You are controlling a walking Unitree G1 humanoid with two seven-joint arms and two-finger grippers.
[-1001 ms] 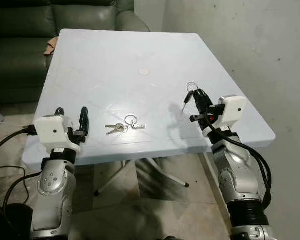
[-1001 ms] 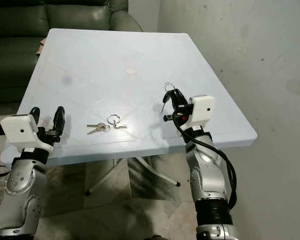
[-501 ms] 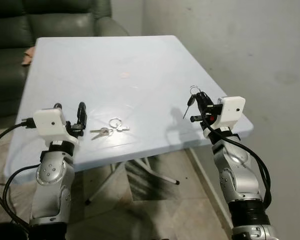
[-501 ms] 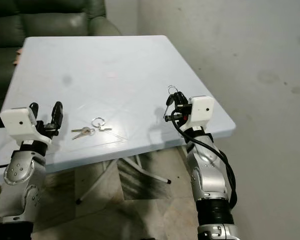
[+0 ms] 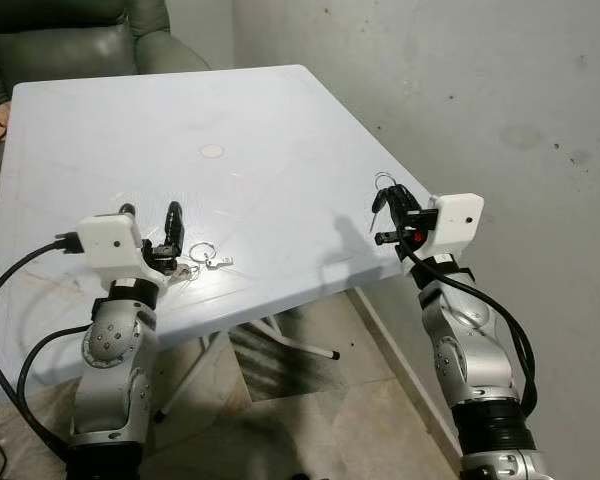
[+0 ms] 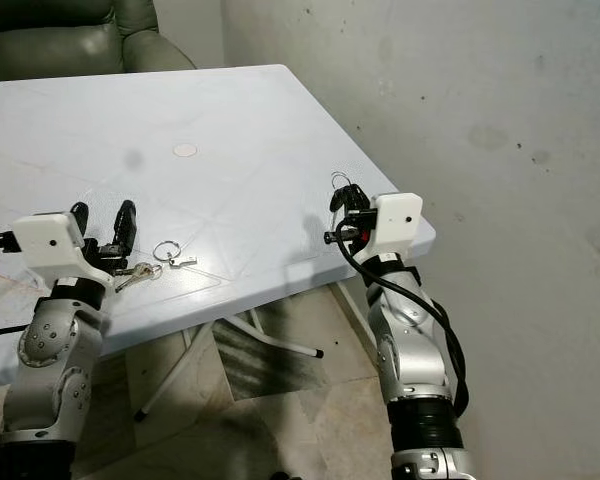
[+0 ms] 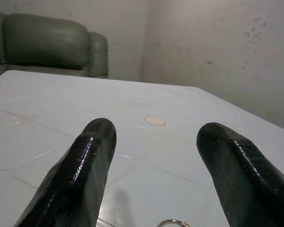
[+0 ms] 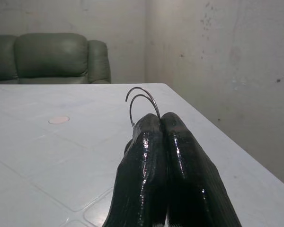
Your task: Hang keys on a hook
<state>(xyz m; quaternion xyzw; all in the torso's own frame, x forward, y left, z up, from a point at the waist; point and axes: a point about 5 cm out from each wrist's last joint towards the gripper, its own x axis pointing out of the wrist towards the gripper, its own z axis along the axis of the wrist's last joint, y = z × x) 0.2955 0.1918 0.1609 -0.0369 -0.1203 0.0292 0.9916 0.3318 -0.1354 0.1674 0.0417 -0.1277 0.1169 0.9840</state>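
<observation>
My right gripper [image 5: 388,198] is shut on a set of keys [image 6: 334,199]. Its wire ring [image 8: 131,111] sticks up past the closed fingertips, and a dark key hangs below. The gripper is held over the white table [image 5: 130,120], near its right-hand corner. A second bunch of keys [image 5: 206,259] on a ring lies flat on the table near the front edge. My left gripper [image 5: 151,213] stands open just left of that bunch, and the ring [image 7: 173,222] sits low between its fingers [image 7: 80,165].
A dark green sofa [image 5: 70,40] stands behind the table. A stained grey wall [image 5: 460,90] runs along the right, close to the table's right edge. Tiled floor [image 5: 310,400] and the table's folding legs [image 5: 280,335] lie below. A small round mark [image 5: 212,151] sits mid-table.
The camera has swung right, so table and sofa slid left in view. My left gripper now stands closer to the keys on the table. The right gripper stays shut on its keys.
</observation>
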